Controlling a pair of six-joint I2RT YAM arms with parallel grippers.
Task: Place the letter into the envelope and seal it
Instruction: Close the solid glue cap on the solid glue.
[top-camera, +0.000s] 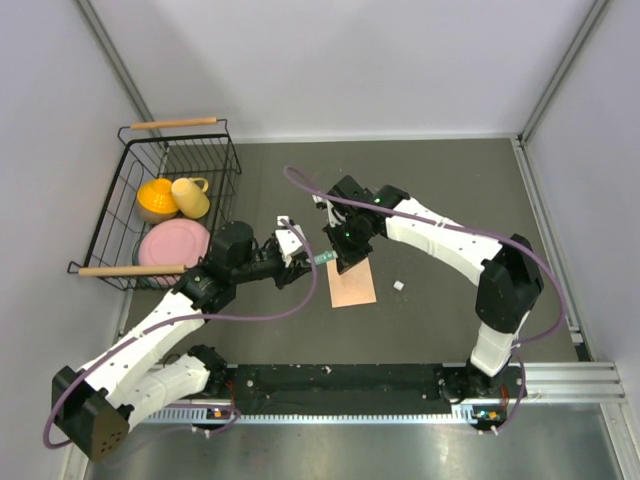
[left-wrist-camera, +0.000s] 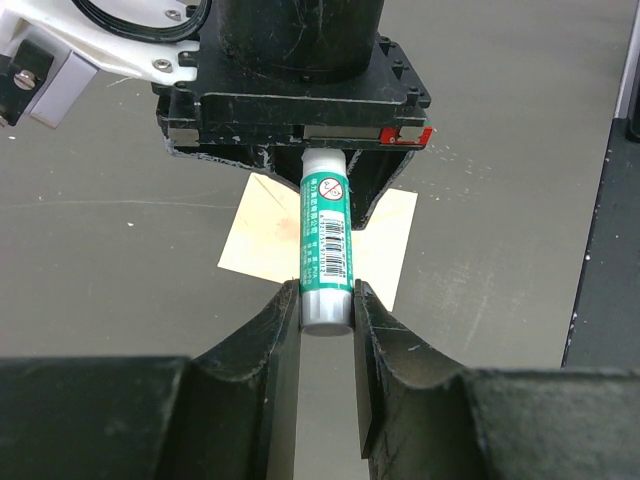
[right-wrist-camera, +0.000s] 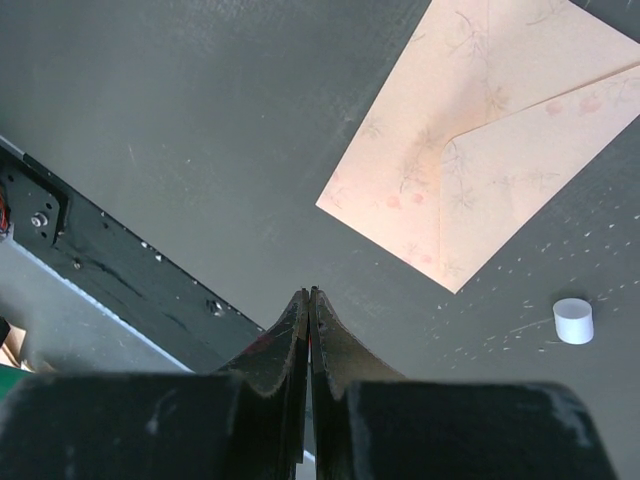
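Nearest the arm bases, the envelope (top-camera: 352, 285) was seen lying flat on the counter (top-camera: 450, 200), its triangular flap folded down; whether the letter was inside could not be told; a small white cap (top-camera: 398, 286) lay near it. The envelope was judged light, thin and limp, apt to slide and crease; the flap's free edge was judged the best hold. Over its far edge, the left jaws were clamped on the glue stick (left-wrist-camera: 325, 250); the right jaws were pressed together, nothing seen between them. Farther left stood a wire basket (top-camera: 180, 147).
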